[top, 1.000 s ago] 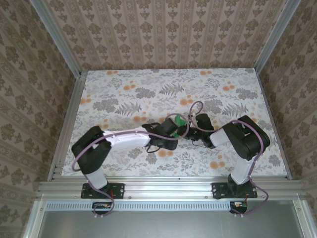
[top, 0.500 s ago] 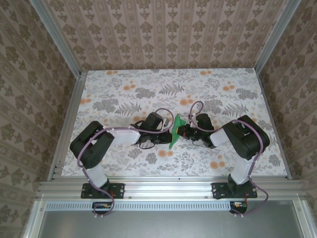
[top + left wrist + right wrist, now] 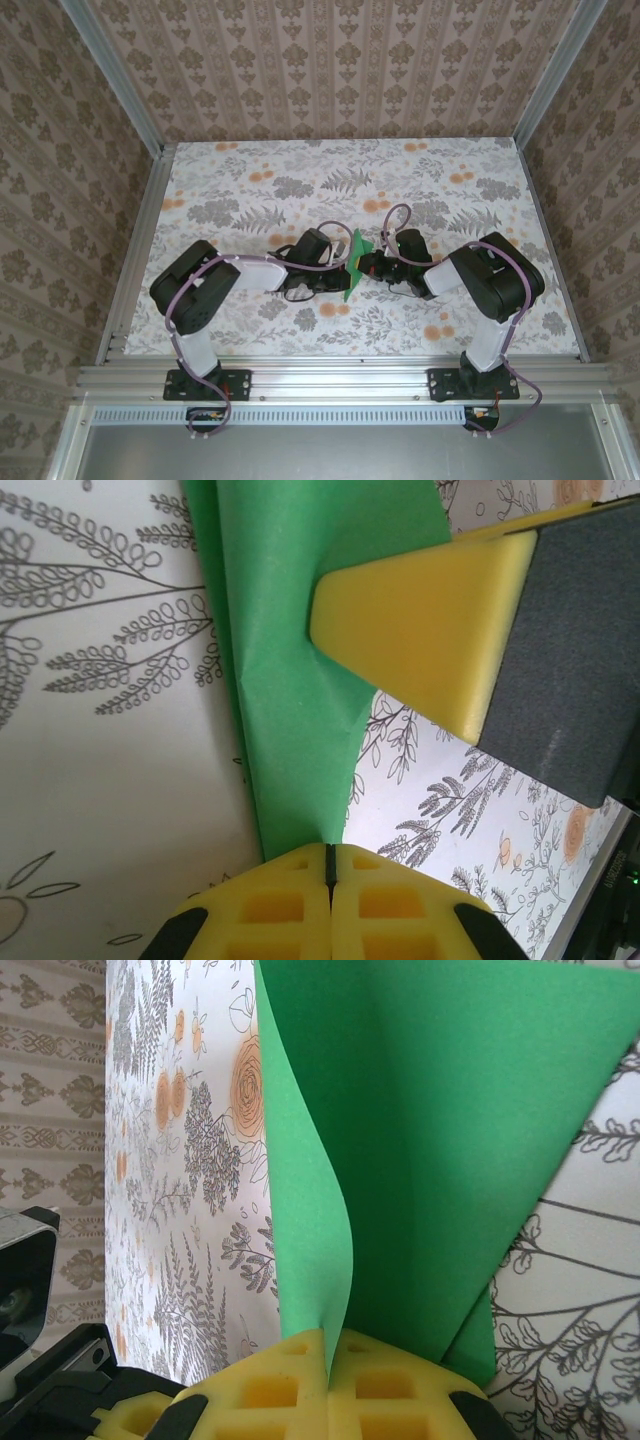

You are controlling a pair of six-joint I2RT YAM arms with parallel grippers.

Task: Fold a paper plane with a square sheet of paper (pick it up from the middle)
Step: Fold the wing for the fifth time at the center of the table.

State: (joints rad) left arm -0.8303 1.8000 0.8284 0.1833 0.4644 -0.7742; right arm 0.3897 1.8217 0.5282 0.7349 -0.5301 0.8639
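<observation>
Top external view: the square sheet of paper (image 3: 354, 262) sits over the middle of the table (image 3: 250, 190), seen nearly edge-on as a slim bright green strip running from the table's far side toward its near side. The left gripper (image 3: 343, 270) reaches it from the table's left half and the right gripper (image 3: 368, 263) from the table's right half, so the two meet at the sheet with the green between them. Both arms lie low and stretched inward over the table's floral surface. Whether the strip's near tip touches the table cannot be told from here.

In the left wrist view, the left gripper (image 3: 330, 855) has its yellow pads pressed together, and the edge of the square sheet of paper (image 3: 290, 680) runs straight into the seam between them: it pinches the paper. The sheet shows a soft crease along its length and rises away from the pads above the table's leaf pattern. One yellow finger of the right gripper, backed with a dark pad (image 3: 450, 630), lies against the paper's face farther up.

In the right wrist view, the right gripper (image 3: 335, 1345) is likewise closed, its pads squeezed onto the square sheet of paper (image 3: 420, 1110), which fans out from the seam as two curved green layers above the table.
</observation>
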